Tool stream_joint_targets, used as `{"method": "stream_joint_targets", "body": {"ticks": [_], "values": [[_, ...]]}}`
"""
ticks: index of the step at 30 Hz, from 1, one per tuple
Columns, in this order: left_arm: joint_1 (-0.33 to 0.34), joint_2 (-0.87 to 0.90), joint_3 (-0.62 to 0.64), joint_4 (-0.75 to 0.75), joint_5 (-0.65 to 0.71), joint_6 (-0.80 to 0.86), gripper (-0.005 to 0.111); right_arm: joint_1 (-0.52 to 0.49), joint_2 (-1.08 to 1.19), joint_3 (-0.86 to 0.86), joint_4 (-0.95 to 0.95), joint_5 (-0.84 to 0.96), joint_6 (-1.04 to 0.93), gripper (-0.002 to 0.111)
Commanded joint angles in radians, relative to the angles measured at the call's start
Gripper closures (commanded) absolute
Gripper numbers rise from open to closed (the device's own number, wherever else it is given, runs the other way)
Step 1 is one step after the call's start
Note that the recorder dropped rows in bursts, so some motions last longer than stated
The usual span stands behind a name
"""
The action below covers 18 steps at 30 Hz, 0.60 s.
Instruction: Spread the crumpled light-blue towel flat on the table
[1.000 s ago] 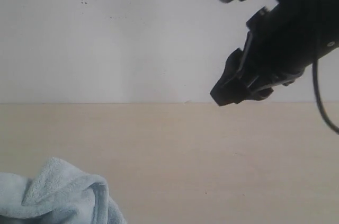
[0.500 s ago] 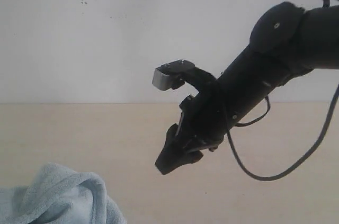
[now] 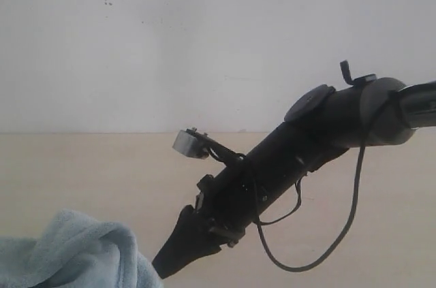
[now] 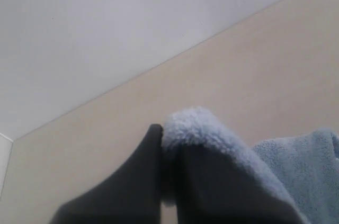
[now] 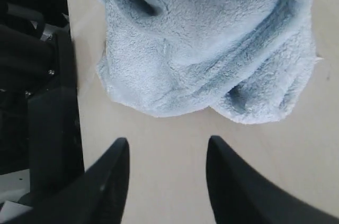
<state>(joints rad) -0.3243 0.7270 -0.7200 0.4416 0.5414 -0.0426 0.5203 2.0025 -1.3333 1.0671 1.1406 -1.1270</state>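
White wall (image 3: 170, 43) behind, matte, small dark specks (image 3: 107, 3) at upper left

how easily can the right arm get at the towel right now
Probably easily. The right gripper hangs just short of the towel with its jaws open, and only bare table shows between them.

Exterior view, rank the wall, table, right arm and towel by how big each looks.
1. wall
2. table, not far behind the wall
3. right arm, though nearness to the camera may enlarge it
4. towel, cut off by the picture's edge, so its full size is unsure
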Motion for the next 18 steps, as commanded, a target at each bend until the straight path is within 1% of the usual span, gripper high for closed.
{"method": "stream_joint_targets", "body": {"ticks": [1, 9, 18], "values": [[0.002, 0.003, -0.01, 0.004, -0.016, -0.016, 0.103, 0.017, 0.034, -0.001, 0.105, 0.081, -0.081, 0.064], [0.002, 0.003, -0.01, 0.002, -0.018, -0.02, 0.103, 0.11, 0.079, -0.001, 0.112, -0.06, -0.112, 0.064], [0.002, 0.003, -0.01, 0.0, -0.018, -0.02, 0.103, 0.116, 0.132, -0.005, 0.155, -0.153, -0.116, 0.064]]}}
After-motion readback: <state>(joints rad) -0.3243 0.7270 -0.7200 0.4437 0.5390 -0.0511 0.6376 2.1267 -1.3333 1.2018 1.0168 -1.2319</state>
